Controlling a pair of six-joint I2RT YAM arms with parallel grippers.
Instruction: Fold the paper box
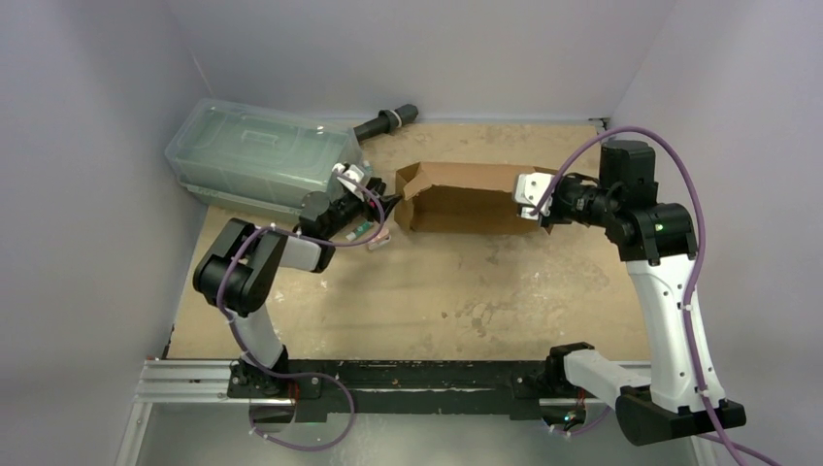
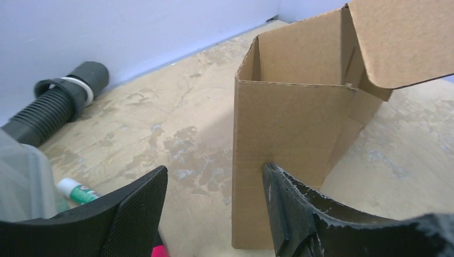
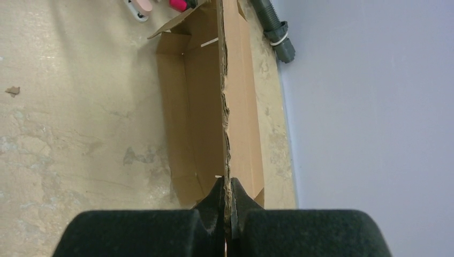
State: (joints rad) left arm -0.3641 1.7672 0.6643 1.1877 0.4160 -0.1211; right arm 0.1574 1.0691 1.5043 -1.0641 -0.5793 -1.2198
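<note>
The paper box [image 1: 466, 199] is brown cardboard, partly formed, and stands on the table at the back centre with flaps raised. My right gripper [image 1: 540, 206] is at its right end. In the right wrist view it [image 3: 227, 187] is shut on the top edge of an upright box wall [image 3: 235, 101]. My left gripper [image 1: 391, 206] is at the box's left end. In the left wrist view it [image 2: 214, 179] is open. The left edge of the end panel [image 2: 284, 134] stands between the fingers, with the right finger [image 2: 292, 214] against the panel's face.
A clear greenish plastic container [image 1: 257, 155] stands at the back left, close behind my left arm. A black ribbed hose [image 1: 388, 121] lies by the back wall and shows in the left wrist view [image 2: 53, 107]. A small white-green tube [image 2: 77, 190] lies near my left gripper. Walls close in on three sides.
</note>
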